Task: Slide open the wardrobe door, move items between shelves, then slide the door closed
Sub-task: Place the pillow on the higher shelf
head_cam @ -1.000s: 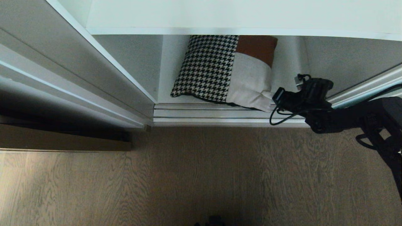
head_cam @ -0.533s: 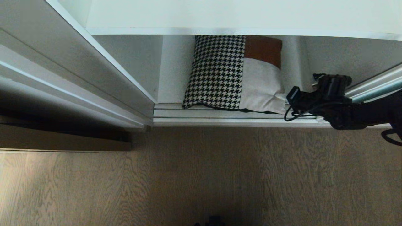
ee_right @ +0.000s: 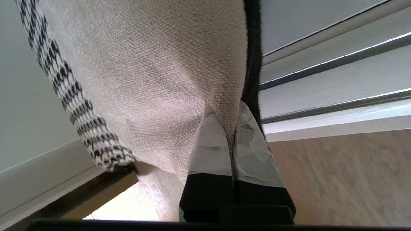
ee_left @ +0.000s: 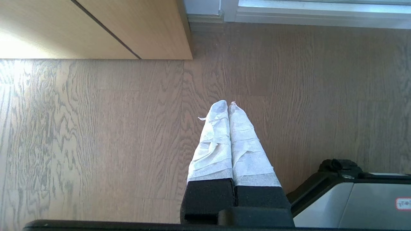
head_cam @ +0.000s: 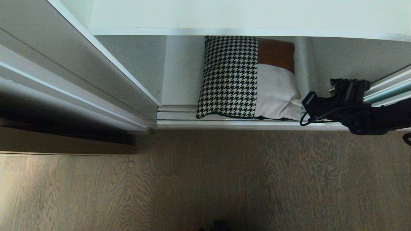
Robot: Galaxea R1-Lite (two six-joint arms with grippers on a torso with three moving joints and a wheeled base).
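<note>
The right pincer is closed on one corner of the cushion, which stands on the bottom shelf at the door track. Such a thin pinch may slip, or the cushion may catch on the track. The left pincer hangs closed and empty over the floor.

Left gripper — jaws together — above wooden floor.

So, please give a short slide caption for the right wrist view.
Right gripper shut on the beige corner of the square patchwork cushion, beside the silver wardrobe door track.
</note>
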